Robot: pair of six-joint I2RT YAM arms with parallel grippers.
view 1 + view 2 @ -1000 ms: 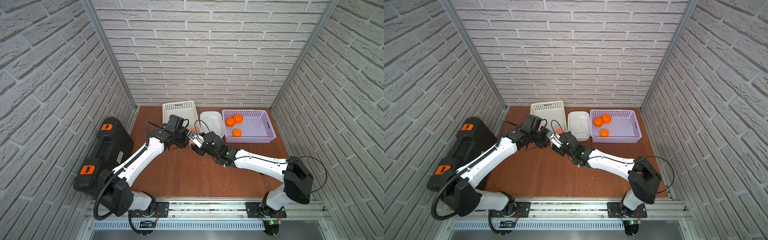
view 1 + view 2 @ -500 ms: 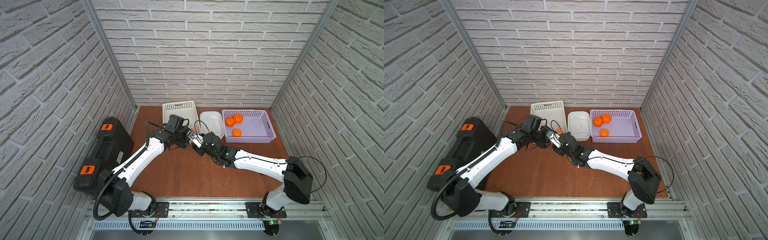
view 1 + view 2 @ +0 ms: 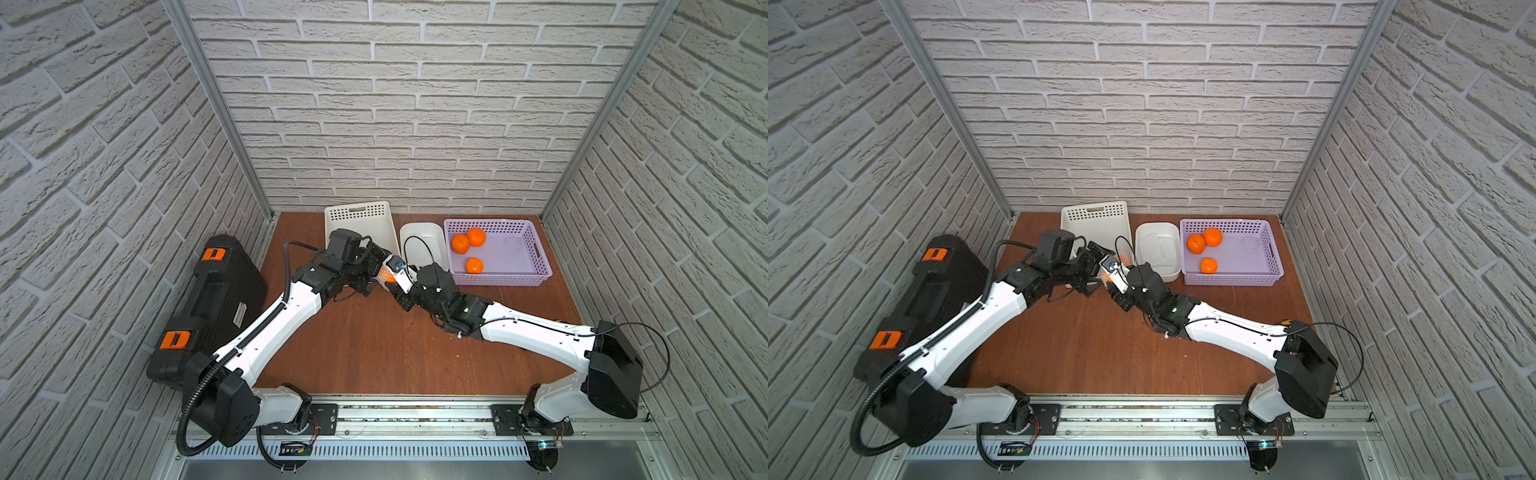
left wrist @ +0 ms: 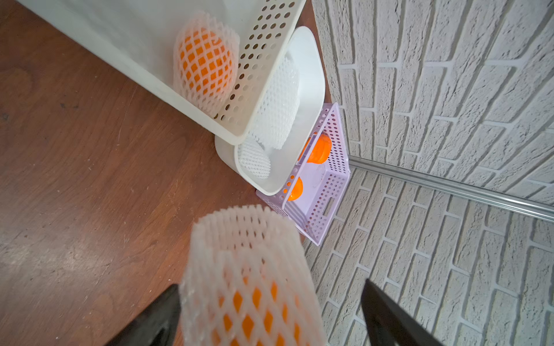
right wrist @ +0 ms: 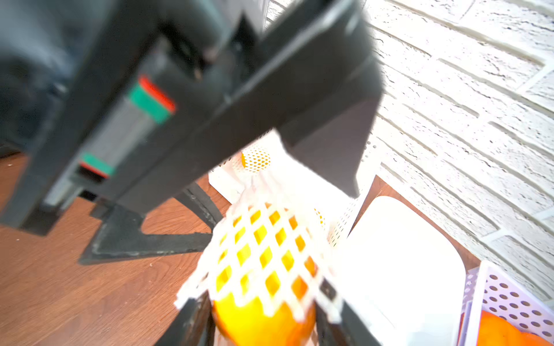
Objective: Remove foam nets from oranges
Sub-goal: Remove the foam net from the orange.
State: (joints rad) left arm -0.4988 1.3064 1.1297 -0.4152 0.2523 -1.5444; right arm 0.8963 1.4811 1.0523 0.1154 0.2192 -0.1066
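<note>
White brick walls (image 3: 415,104), brown wooden tabletop (image 3: 374,353)

In both top views the netted orange (image 3: 384,275) is almost wholly hidden between the left arm (image 3: 291,307) and the right arm (image 3: 532,332). The near end of the white basket (image 3: 357,212) is covered too. In the left wrist view its foam net (image 4: 248,269) is blurred and cut off by the edge, as are the fingers of the left gripper (image 4: 269,284). In the right wrist view the white tub (image 5: 398,263) is washed out, and only 1 corner of the purple basket (image 5: 509,299) is shown.
</note>
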